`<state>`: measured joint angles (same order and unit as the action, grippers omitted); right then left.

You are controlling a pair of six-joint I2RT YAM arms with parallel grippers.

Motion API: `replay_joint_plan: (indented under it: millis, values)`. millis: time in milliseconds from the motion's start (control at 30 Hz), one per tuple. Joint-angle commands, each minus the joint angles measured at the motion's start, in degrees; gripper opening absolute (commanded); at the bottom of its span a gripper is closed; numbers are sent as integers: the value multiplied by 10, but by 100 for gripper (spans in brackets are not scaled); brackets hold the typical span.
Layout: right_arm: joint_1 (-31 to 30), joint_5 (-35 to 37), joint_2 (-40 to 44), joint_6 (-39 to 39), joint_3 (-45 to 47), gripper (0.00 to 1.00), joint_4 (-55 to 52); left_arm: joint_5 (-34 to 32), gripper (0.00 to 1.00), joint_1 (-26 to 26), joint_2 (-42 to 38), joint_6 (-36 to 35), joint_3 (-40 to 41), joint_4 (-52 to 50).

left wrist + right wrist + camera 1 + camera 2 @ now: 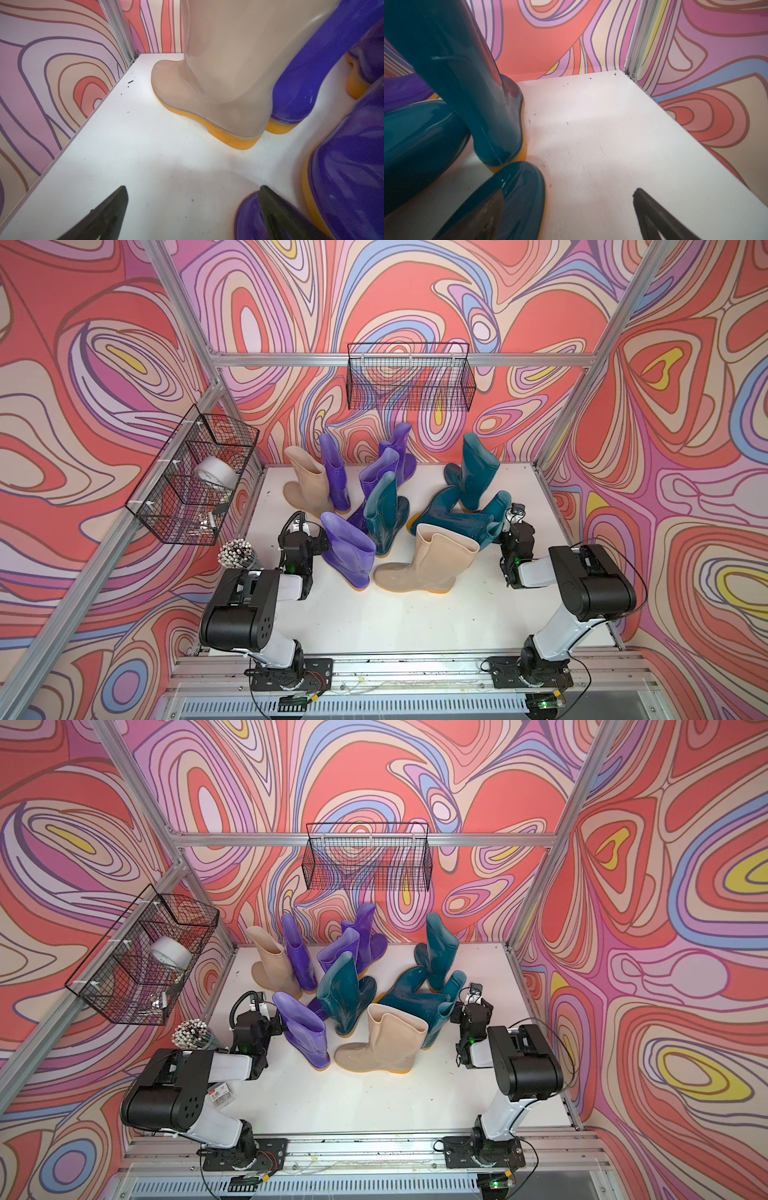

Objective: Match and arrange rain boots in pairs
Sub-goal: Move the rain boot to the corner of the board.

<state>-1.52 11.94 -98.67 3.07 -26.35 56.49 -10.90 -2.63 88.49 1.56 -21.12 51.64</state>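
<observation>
Both arms fold low, elbows raised, forearms pointing into the boot cluster. The left gripper [193,188] gapes wide and empty — a glossy purple boot [347,551] stands just beside it, a beige boot [218,83] ahead. The right gripper [569,191] is equally wide, holding nothing — dark teal boots [456,93] crowd beside it, one lying down. Soles are yellow-orange. Print on a small box [222,1094] by the left arm is too small to read.

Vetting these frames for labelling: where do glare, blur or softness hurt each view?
In both top views, light is even and focus sharp, with small highlights on the rear teal boot. In the left wrist view, the nearest purple boot shows streaky glare and looks soft. In the right wrist view, the nearest teal boot looks blurred.
</observation>
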Motion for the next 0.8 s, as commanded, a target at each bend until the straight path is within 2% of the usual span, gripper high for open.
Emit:
replay_joint_plan:
  millis: [0, 233, 267, 300, 367, 400, 467, 567, 633, 700, 767]
  values:
    - [1, -5, 5, -1, 2, 98, -3, 6, 100, 3, 0, 0, -3, 2]
    - [1, -6, 5, -1, 0, 98, -5, 2, 100, 3, -1, 1, -1, 3]
    - [1, -4, 6, -1, 1, 98, -3, -28, 100, 0, -9, 8, 0, 6]
    - [2, -4, 7, -2, 3, 98, -2, -44, 100, -4, -29, 15, 0, -21]
    - [-7, 38, 30, 3, -3, 98, -34, -66, 100, -15, -78, 1, 13, -28]
    - [-9, 37, 45, -4, -3, 98, -42, -89, 100, -26, -129, -4, 5, -81]
    - [-23, 86, 93, -2, -22, 99, -117, -81, 100, -29, -224, 4, -27, -217]
    - [-25, 112, 188, 36, -76, 98, -279, -51, 100, -30, -322, 53, -78, -362]
    - [-25, 136, 230, 91, -146, 99, -432, -35, 100, -30, -381, 71, -138, -468]
    - [-25, 133, 243, 114, -217, 98, -573, -50, 100, -30, -425, 95, -182, -544]
    - [-25, 90, 244, 122, -288, 98, -697, -60, 100, -30, -459, 141, -233, -618]
